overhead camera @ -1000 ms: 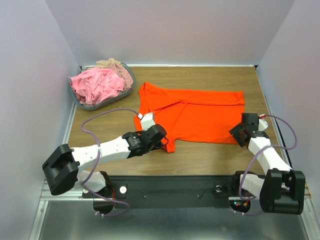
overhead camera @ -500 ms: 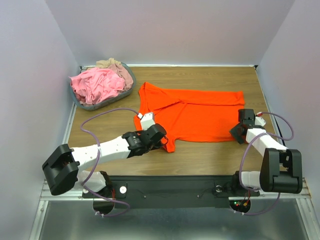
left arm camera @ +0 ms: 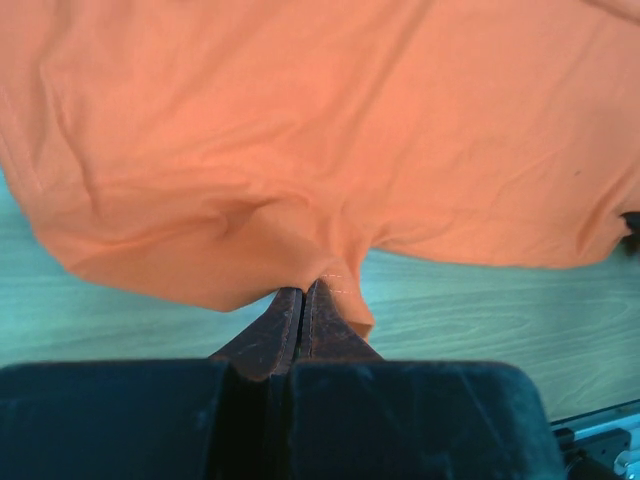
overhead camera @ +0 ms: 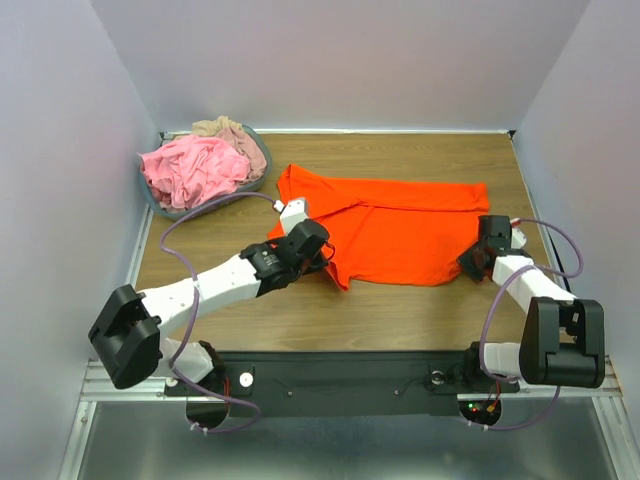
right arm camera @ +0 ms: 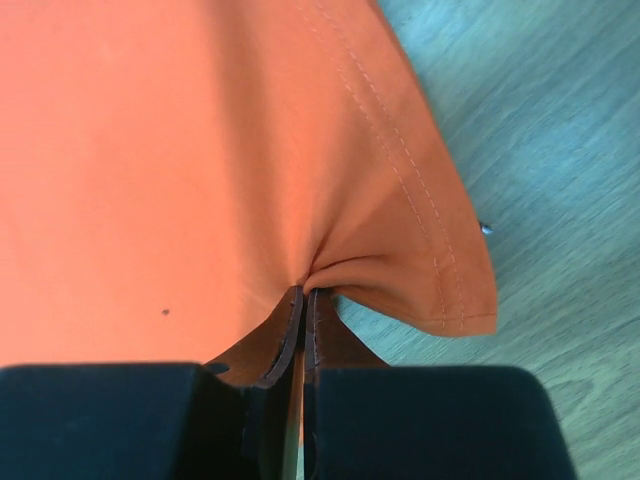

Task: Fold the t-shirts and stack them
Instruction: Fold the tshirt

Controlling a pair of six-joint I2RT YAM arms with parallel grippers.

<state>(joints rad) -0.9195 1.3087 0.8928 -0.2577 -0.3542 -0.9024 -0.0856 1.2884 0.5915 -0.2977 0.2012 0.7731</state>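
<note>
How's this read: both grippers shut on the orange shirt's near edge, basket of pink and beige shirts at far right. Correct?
One error: the basket sits far left, not far right; the top external view shows it. The rest holds: left gripper and right gripper are both shut on the orange shirt's near edge, and the basket holds pink shirts and beige shirts.

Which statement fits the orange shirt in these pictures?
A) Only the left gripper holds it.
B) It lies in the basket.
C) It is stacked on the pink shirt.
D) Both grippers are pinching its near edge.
D: the wrist views show the left gripper and the right gripper each shut on bunched cloth at the near edge of the orange shirt.
</note>
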